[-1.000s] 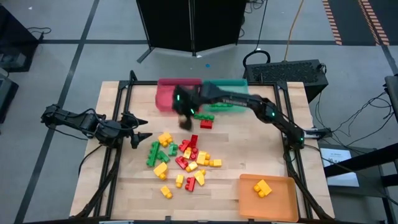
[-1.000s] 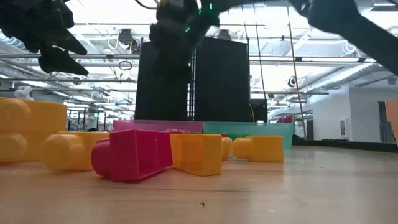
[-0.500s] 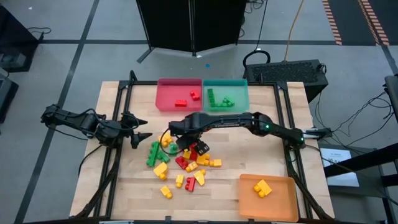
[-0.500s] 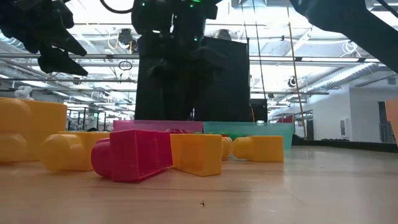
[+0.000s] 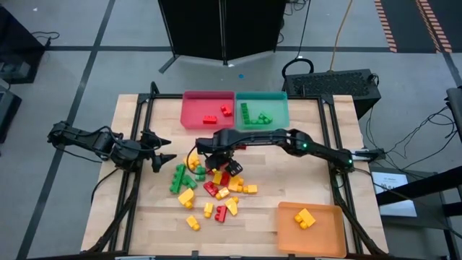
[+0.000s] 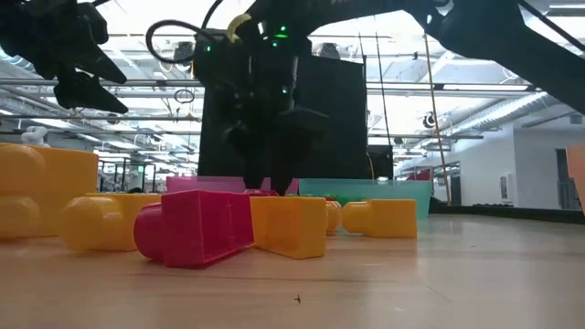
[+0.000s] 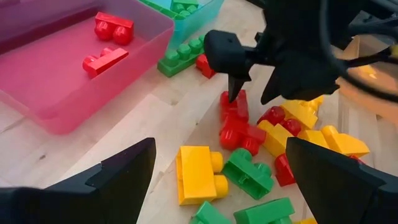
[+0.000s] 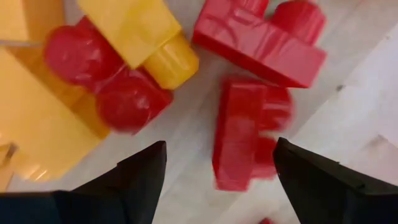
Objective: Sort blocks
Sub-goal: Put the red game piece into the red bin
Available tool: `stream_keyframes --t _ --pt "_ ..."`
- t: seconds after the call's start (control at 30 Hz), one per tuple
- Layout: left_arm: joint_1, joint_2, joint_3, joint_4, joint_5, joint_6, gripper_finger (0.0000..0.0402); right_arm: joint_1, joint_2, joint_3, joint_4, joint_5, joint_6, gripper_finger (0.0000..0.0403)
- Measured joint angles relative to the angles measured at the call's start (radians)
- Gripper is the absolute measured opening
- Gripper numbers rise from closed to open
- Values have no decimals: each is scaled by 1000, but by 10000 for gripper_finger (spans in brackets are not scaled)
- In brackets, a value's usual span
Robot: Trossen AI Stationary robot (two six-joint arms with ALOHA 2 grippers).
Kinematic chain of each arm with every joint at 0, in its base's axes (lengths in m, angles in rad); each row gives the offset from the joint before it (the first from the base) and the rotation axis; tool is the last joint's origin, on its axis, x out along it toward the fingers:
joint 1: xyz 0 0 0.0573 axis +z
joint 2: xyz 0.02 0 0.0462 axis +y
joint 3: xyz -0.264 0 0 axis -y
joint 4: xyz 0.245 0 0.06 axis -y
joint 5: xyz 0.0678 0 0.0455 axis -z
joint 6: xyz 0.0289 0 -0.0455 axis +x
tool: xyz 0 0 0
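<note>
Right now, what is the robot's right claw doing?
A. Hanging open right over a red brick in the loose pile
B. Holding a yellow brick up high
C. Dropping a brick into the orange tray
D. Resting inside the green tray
A: the right claw hangs open over the pile, its fingers either side of a red brick on the table.

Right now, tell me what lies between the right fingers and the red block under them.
Nothing: the right wrist view shows only bare wood between the open fingers and the red block.
</note>
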Motion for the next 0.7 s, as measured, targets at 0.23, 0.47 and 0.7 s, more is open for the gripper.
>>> stream_keyframes --t 0.23,0.47,0.7 --pt "0 0 0 -3 0 0 361 0 23 0 21 4 59 195" --pt "0 0 0 -2 0 0 361 -12 25 0 97 -8 167 116" --pt "0 0 0 -2 0 0 361 -14 32 1 98 -4 235 47"
